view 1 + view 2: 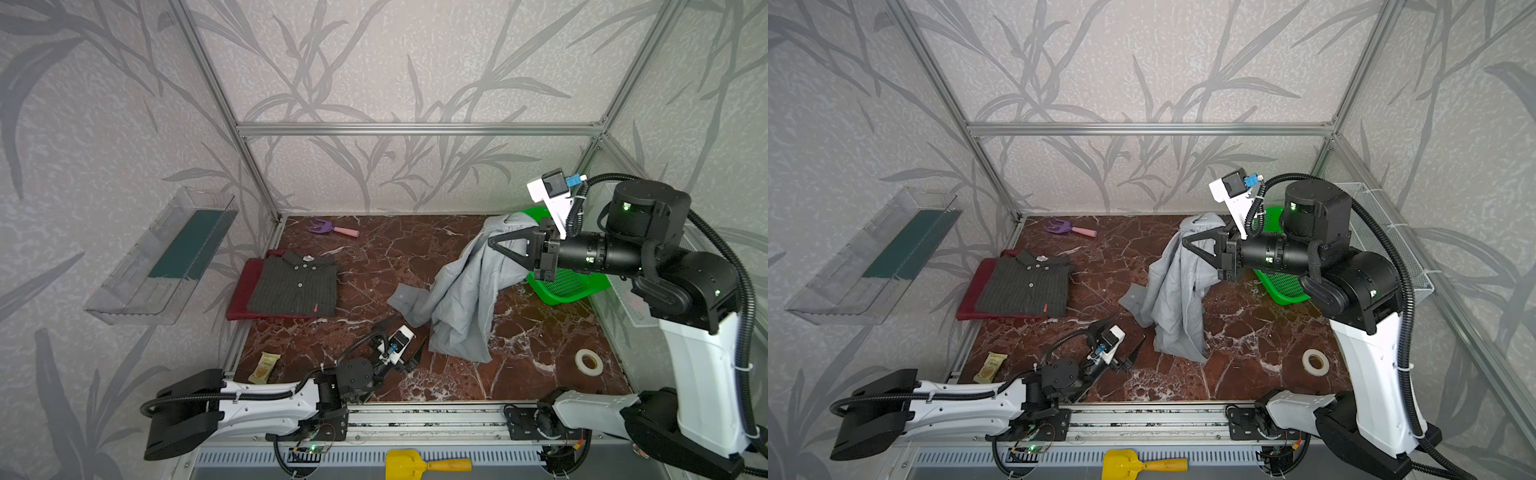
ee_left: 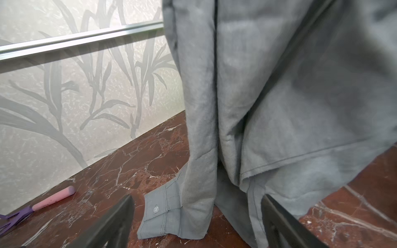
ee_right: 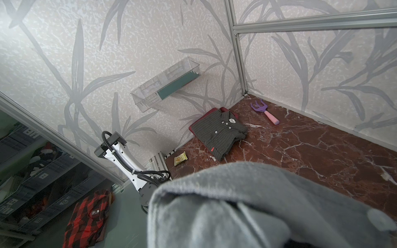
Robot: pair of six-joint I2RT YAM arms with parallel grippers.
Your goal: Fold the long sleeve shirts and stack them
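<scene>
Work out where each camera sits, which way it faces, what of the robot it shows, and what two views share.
Top views: high over the front edge, looking down across the marble table; left gripper and right gripper show.
Left wrist: low near the table, facing the hanging light grey shirt; its open fingers show.
Right wrist: raised, looking down at the folded pinstripe shirt; the left arm shows, its own jaws hidden by cloth.
Shared: both wrist views catch the toy rake.

The left arm (image 1: 257,401) and right arm (image 1: 702,374) have white shells, black joints, ribbed black cables and white camera mounts; green lights dot the right.
</scene>
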